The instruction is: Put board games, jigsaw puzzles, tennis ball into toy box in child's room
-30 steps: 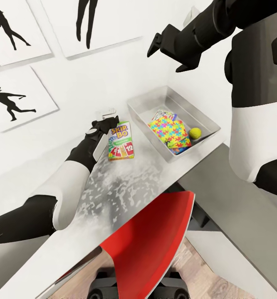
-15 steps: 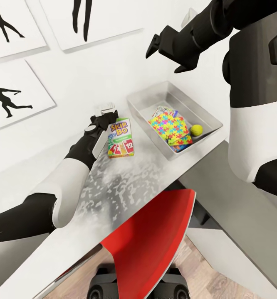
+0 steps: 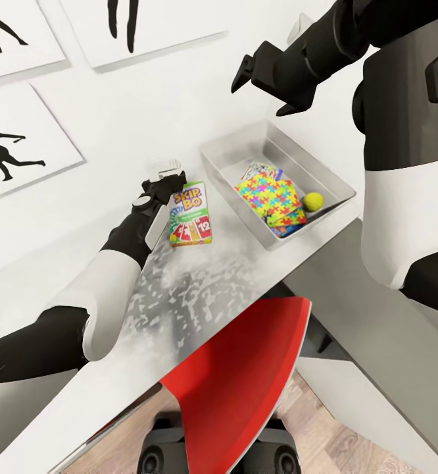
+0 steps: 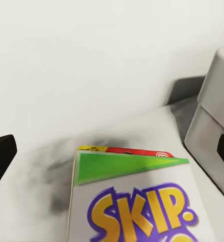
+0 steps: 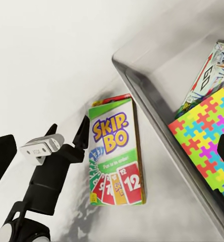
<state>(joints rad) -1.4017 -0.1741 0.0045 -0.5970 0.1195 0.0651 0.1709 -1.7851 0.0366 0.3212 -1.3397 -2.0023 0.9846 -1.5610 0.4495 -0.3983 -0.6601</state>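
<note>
1. The head view takes in the whole scene: the pale grey table (image 3: pixel 199 289), the toy box (image 3: pixel 242 181) on it, the red chair (image 3: pixel 245 388) below, and both arms.
2. One Skip-Bo board game (image 3: pixel 190 214) lies flat on the table, just beside the toy box and apart from its wall. The right wrist view reads its cover (image 5: pixel 114 156) in full, down to the fanned cards marked 12.
3. The left gripper (image 3: pixel 166 183) sits at the game's wall-side edge; in the right wrist view one finger (image 5: pixel 83 132) is right against the box's long edge. Its jaws are spread, gripping nothing.
4. The left wrist view looks along the game's top (image 4: pixel 137 201), showing the green wedge and the word SKIP, with the toy box's outer wall (image 4: pixel 213 126) close by.
5. Inside the toy box lie jigsaw puzzles (image 3: pixel 269 197) stacked on printed boxes (image 3: pixel 257 172), which show at both ends of the puzzles; how many puzzles cannot be told. One tennis ball (image 3: pixel 313 201) rests beside them.
6. The right gripper (image 3: pixel 265 82) hangs above the toy box, jaws apart and empty.
7. Three silhouette pictures hang on the wall, one at (image 3: pixel 15 148).
</note>
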